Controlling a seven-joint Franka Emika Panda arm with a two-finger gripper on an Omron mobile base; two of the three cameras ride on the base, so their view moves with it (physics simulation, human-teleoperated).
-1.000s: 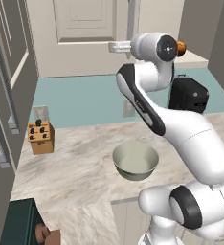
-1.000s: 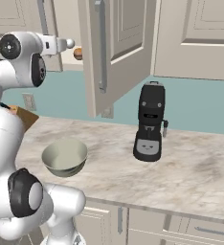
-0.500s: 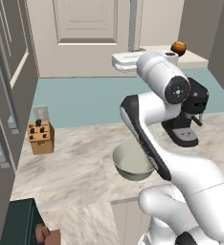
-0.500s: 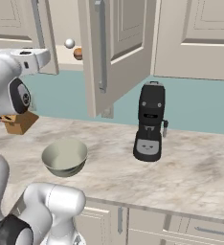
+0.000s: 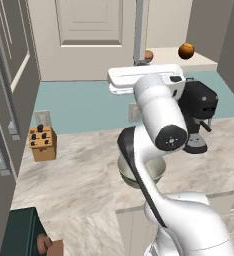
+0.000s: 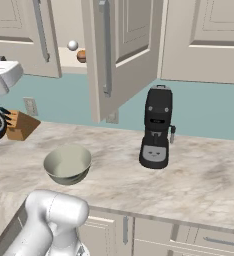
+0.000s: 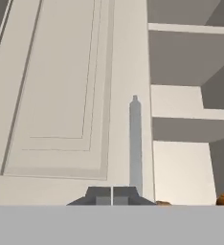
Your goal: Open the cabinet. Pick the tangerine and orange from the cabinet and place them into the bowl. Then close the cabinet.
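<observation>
A simulated kitchen, seen from behind a white robot arm. The gripper (image 7: 112, 196) is fully closed, its two dark fingertips pressed flat together with nothing between them. From the hand camera it points at the left cabinet door, just below the bottom end of that door's long grey bar handle (image 7: 135, 143); whether the tips touch the door cannot be told.

The cabinet (image 6: 124, 55) is a wide beige wall unit. Its right door (image 6: 120, 52) stands swung open towards the room, and its left door (image 5: 86, 37) is slightly ajar. On the cream lower shelf (image 5: 181, 59) inside lie two orange-coloured fruits: one (image 5: 186, 50) sits out in the open part of the shelf, the other (image 5: 148, 55) is partly hidden behind the door edge. From the right base camera a small pale round object (image 6: 73, 45) also rests on that shelf, beside a brownish-orange fruit.

The bowl (image 6: 67, 164), pale grey-beige and round, sits on the marble counter (image 6: 199, 175) below the cabinet and holds nothing. A black coffee machine (image 6: 157, 127) stands to its right, and a wooden knife block (image 5: 42, 143) stands to its left against the wall. No readable writing appears anywhere.
</observation>
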